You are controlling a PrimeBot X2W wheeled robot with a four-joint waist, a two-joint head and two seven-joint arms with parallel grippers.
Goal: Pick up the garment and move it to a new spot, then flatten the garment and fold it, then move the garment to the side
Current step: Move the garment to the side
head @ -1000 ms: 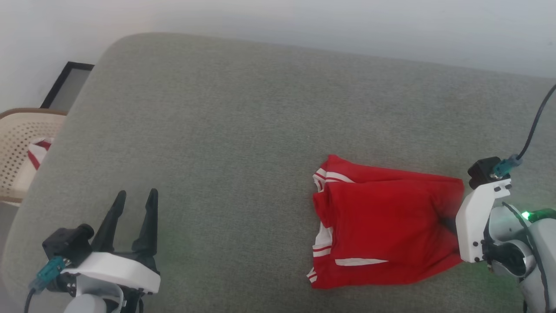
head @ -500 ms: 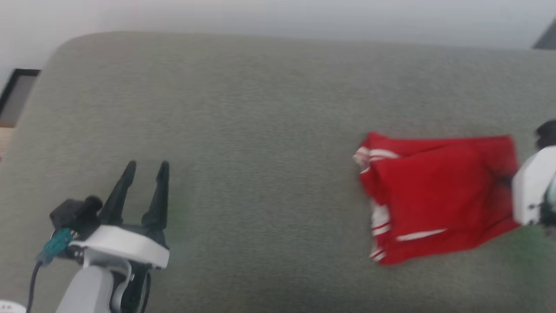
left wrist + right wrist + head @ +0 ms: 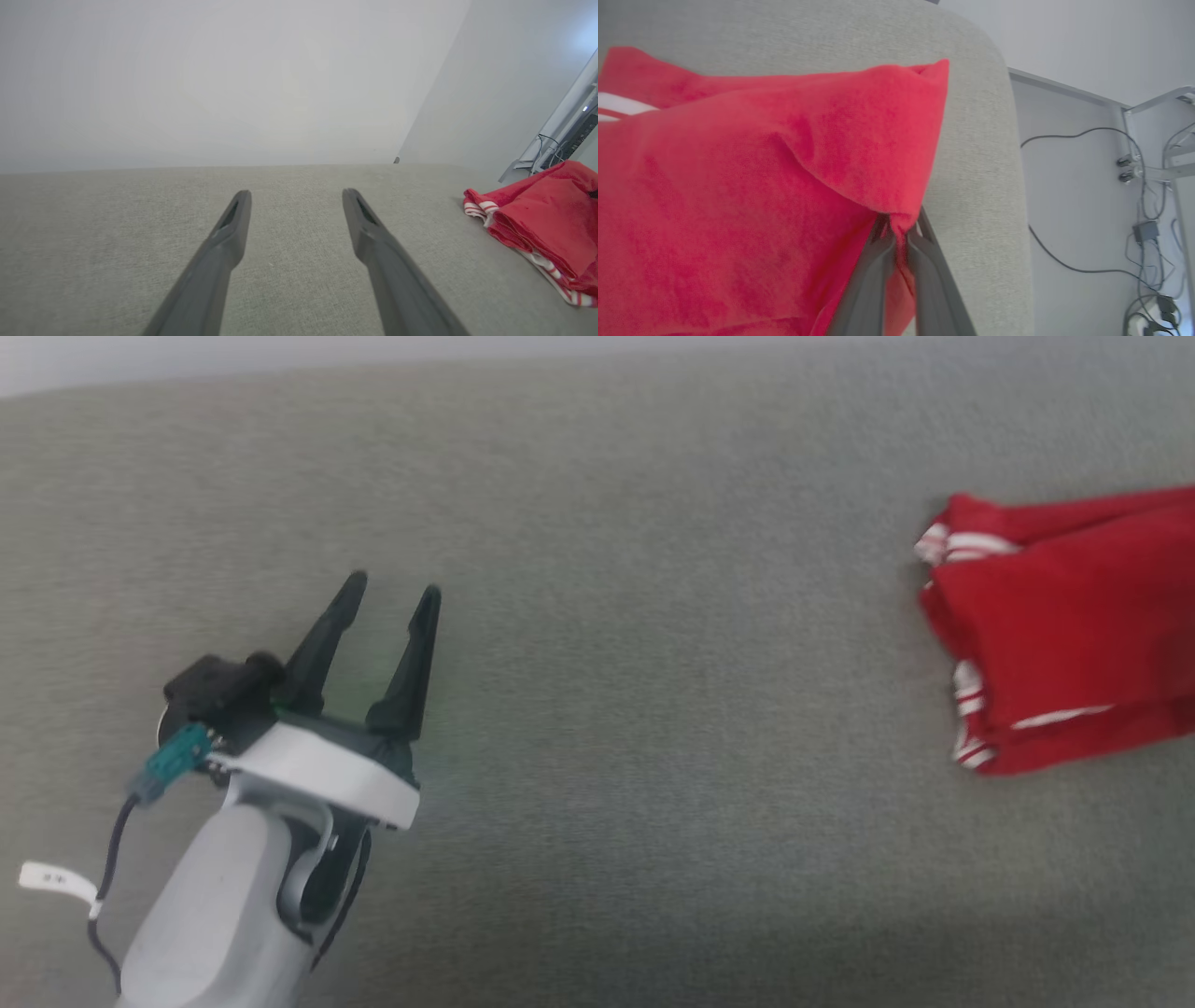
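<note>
Grey-green woven upholstery forms the wide padded surface (image 3: 653, 709) I am working over, with a plain white wall (image 3: 233, 70) behind it. From the head camera, my left gripper (image 3: 392, 586) hovers at the lower left on its pale forearm, its jaws spread wide with nothing between them. A teal connector (image 3: 173, 765) and a dark cable with a small white tag (image 3: 51, 877) hang off that wrist. In the left wrist view the same gripper (image 3: 296, 193) points across bare fabric, and nothing lies in its path.

Well apart from it, at the far right edge of the head view, is the garment (image 3: 1064, 635), a red folded bundle showing white and striped trim on its near side. It reads the same in the left wrist view (image 3: 546, 205), low on the right.

In the right wrist view the garment (image 3: 738, 186) takes up most of the left half. My right gripper (image 3: 901, 228) has its jaws pressed together, pinching the middle of the red cloth's right side close to the rounded edge of the padded surface. Beyond that edge, on a pale floor, lie loose black cables (image 3: 1064, 140) beside a grey metal frame (image 3: 1157, 100).
</note>
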